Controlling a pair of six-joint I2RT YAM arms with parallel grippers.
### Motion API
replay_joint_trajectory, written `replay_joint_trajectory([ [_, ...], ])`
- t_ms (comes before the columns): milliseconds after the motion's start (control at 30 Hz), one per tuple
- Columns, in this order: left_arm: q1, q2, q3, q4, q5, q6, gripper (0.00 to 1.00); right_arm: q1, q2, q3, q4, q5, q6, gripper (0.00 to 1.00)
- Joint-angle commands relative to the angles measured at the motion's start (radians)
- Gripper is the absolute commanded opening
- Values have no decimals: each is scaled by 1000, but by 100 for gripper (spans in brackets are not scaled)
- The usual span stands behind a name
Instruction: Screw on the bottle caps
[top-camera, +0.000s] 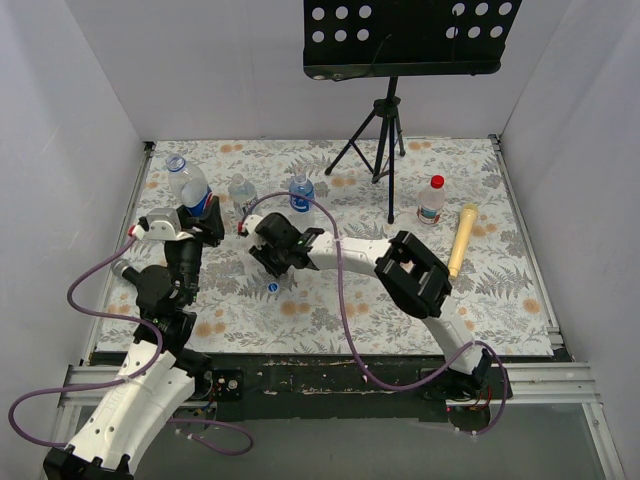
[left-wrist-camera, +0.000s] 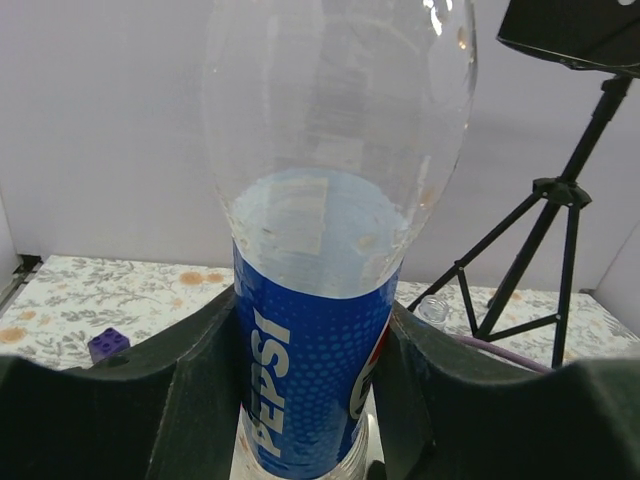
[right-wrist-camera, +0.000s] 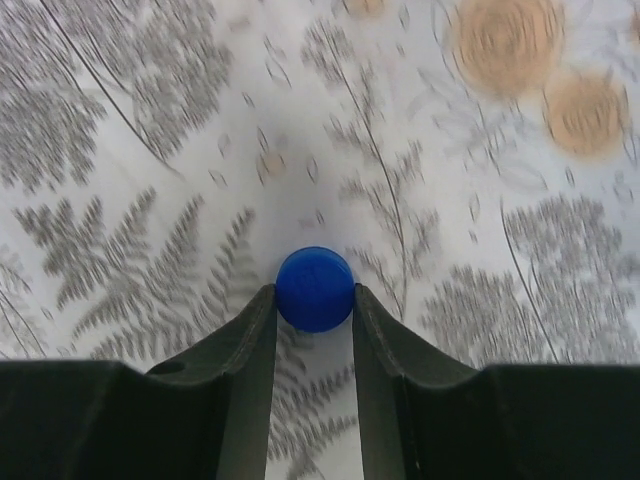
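My left gripper is shut on the Pepsi bottle, a clear bottle with a blue label. Its fingers press the label from both sides. The bottle leans toward the far left and its mouth looks uncapped. My right gripper points down at the table, and its fingertips pinch a blue cap from both sides. The cap also shows in the top view. An uncapped clear bottle, a blue-labelled bottle and a red-capped bottle stand behind.
A tan stick lies at the right. A black tripod with a music stand top stands at the back. A purple toy block lies at the far left. White walls enclose the floral mat.
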Motion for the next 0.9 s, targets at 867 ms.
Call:
replay_joint_trajectory([
  [867, -102, -20, -46, -229, 919, 144, 50, -74, -722, -806, -418, 81, 235, 48],
])
